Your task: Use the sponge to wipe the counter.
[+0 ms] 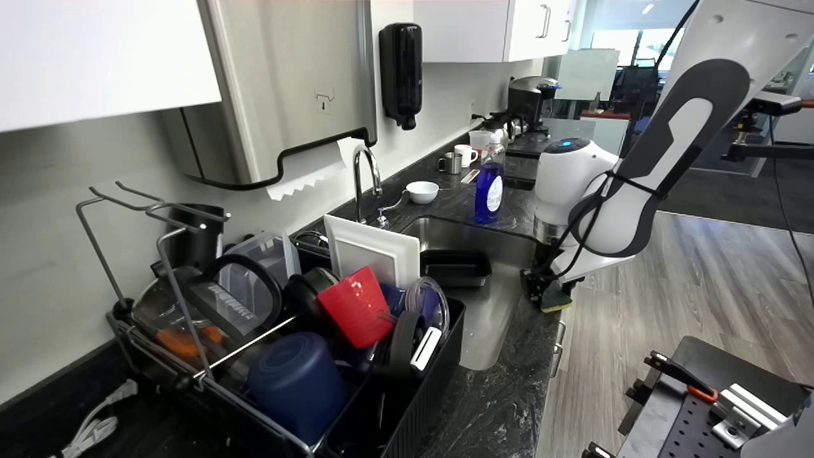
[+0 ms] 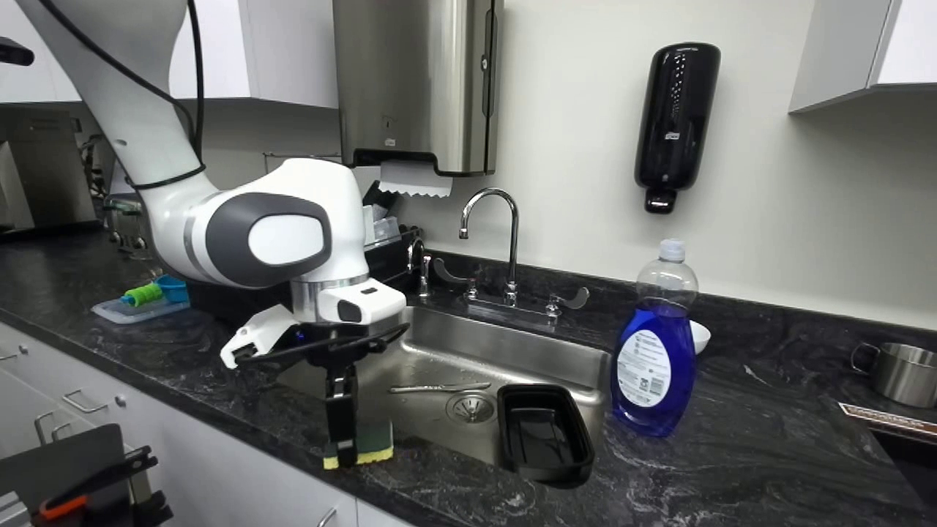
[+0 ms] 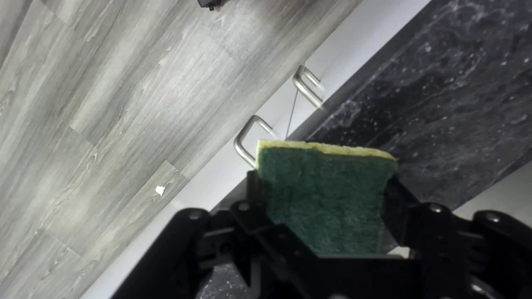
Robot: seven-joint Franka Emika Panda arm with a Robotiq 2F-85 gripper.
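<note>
**Sponge gripped, but that front edge worries me**

So the end effector (image 3: 324,199) is closed on the green-and-yellow sponge (image 2: 375,440). In an exterior view, taking the drain (image 2: 471,408) of the sink (image 2: 490,348) as clock centre, the sponge is around 8 o'clock, near the front edge of the surface (image 2: 432,479). Can't tell whether it's touching down.

My worry: drift toward 7 and it's probably wiping air, maybe snagging cabinet handles (image 3: 307,93). Press too hard and something that soft could fold or twist loose. Swing toward 3 or 4 and it might drop into the sink or shove the black tub (image 2: 545,432); between 2 and 3, the blue soap bottle (image 2: 655,344) could tip.

Labels: that bottle's white oval (image 2: 644,368) has print too tiny to read. Same for the mark (image 2: 671,136) on the wall dispenser (image 2: 677,113) and the pale lettering (image 1: 230,301) on a dark piece (image 1: 213,308) in the dish rack (image 1: 435,375).
</note>
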